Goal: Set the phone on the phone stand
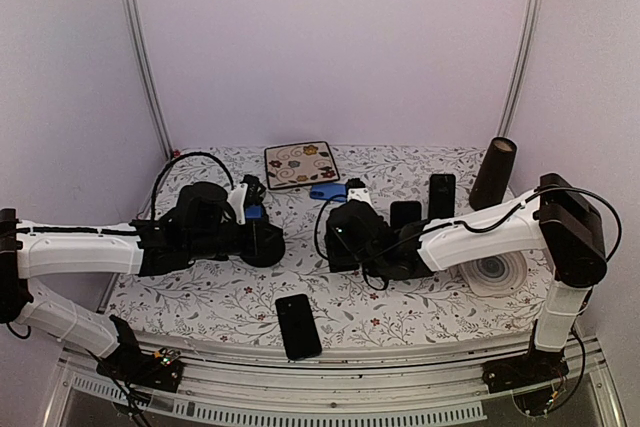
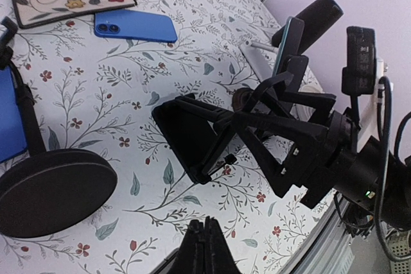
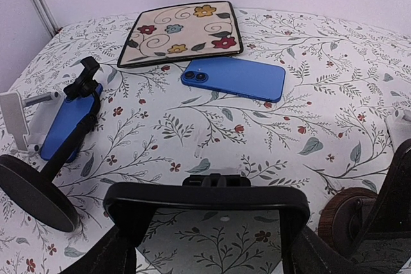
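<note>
My right gripper [image 1: 342,237] [image 3: 205,222] is shut on a black phone [image 3: 205,197], gripping its two sides; the glossy screen mirrors the cloth. In the left wrist view the phone [image 2: 189,129] hangs tilted well above the table, with the right gripper [image 2: 257,126] behind it. A small black bracket [image 3: 218,181] shows at its far edge. A phone stand with a round black base [image 3: 32,190] [image 2: 54,187] [image 1: 268,247] and a thin neck clamps a blue phone [image 3: 67,120] at the left. My left gripper [image 2: 207,245] [image 1: 255,239] is shut and empty beside that base.
A second blue phone [image 3: 234,76] [image 1: 327,190] lies flat near a flowered plate [image 3: 183,33] [image 1: 300,164]. Another black phone [image 1: 298,325] lies at the front edge. Two dark phones [image 1: 441,194] stand upright at the back right beside a dark cylinder [image 1: 493,173]. A white disc [image 1: 497,272] lies at the right.
</note>
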You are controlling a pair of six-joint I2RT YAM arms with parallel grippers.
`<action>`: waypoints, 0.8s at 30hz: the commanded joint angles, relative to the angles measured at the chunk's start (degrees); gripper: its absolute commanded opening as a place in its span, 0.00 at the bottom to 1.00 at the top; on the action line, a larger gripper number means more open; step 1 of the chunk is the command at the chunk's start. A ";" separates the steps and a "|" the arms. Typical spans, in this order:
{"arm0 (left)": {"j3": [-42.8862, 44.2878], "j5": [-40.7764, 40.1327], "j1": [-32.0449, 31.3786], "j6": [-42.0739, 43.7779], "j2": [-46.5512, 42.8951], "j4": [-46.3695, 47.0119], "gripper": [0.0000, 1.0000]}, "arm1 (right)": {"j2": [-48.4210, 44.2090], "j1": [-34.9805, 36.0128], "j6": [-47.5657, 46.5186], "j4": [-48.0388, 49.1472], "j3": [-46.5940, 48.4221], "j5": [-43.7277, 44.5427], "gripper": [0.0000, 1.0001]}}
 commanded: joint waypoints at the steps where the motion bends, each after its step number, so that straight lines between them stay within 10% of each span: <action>1: -0.47 0.70 0.81 0.30 0.79 1.38 0.00 | 1.13 0.58 1.61 -0.88 1.38 0.19 0.48; 24: -0.68 0.82 0.78 0.17 0.53 1.39 0.00 | 0.87 0.54 2.32 -2.71 2.78 -0.47 0.93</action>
